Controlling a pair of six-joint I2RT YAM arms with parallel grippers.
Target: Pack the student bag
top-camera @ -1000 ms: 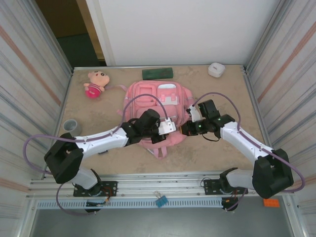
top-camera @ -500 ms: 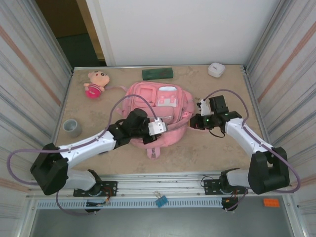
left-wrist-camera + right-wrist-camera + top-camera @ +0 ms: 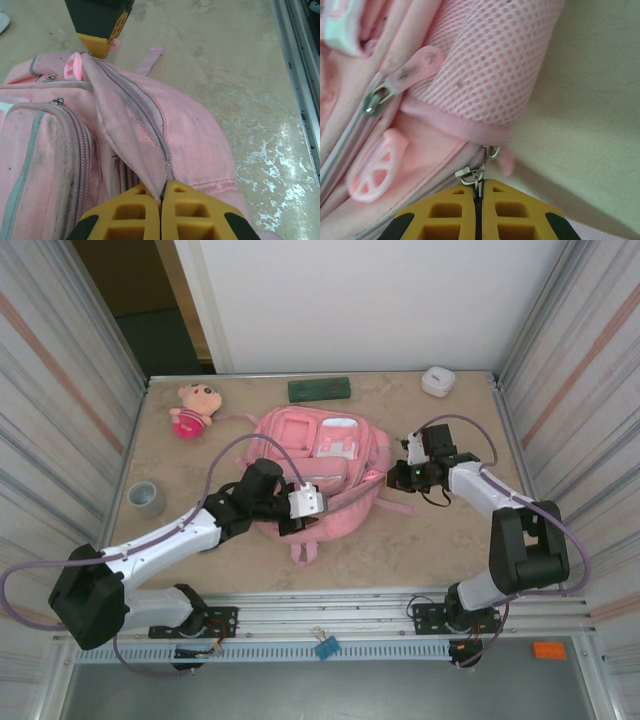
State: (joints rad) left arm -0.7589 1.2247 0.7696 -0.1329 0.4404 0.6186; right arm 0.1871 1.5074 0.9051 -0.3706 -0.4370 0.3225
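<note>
Shows the student bag (image 3: pixel 290 435) lying flat at the middle of the bench (image 3: pixel 440 550), front pockets up, between the two arms. Catches the left claw (image 3: pixel 162 192) clamped tight on a raised fold of pink fabric along a zip seam (standing proud of the pocket beside it). Finds the right claw (image 3: pixel 478 192) closed on a small metal zip pull (image 3: pixel 472 175) at the bag's right side, just under a mesh pocket (image 3: pixel 485 60). Takes in a plush doll (image 3: pixel 190 410), a green case (image 3: pixel 320 389), a white case (image 3: pixel 438 380) and a grey tape roll (image 3: pixel 146 498), all apart from the bag.
</note>
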